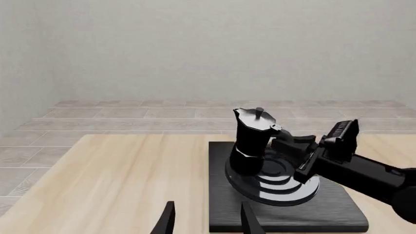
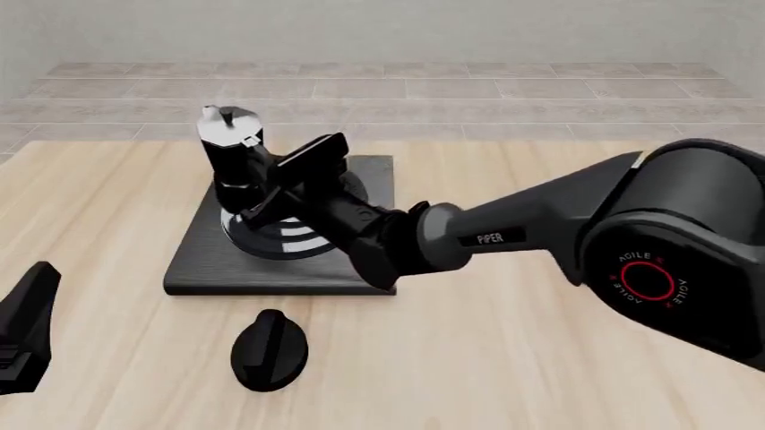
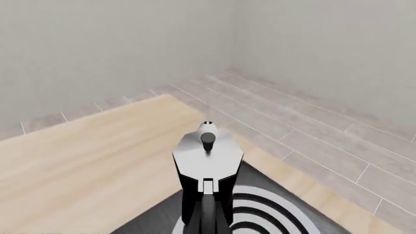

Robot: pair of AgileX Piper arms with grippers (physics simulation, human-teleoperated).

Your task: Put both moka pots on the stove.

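In the left wrist view, one moka pot point(image 1: 252, 141) stands on the burner rings of the stove point(image 1: 286, 214), leaning slightly, its silvery lid and small knob on top. The right gripper point(image 1: 284, 146) reaches in from the side at the pot's handle; its fingers look closed on the handle, though the contact itself is hard to make out. The left gripper point(image 1: 206, 219) shows only its two dark fingertips — spread apart with nothing between them — over the wooden table point(image 1: 110, 185), short of the stove.

From the front, the moka pot point(image 2: 231, 157) sits at the far left part of the stove point(image 2: 197, 264), on the rings. The right arm point(image 2: 526, 228) stretches across from the right, and the right gripper point(image 2: 272, 175) meets the pot at its handle side. A low black oval knob point(image 2: 269, 349) lies on the table near the stove's close edge. The left gripper point(image 2: 24, 327) is partly visible at the left edge, well apart from the stove.

The right wrist view looks down on the pot's lid point(image 3: 208, 156) and handle — the fingertips show at the bottom edge, on both sides of the handle. Only one pot appears in any view.
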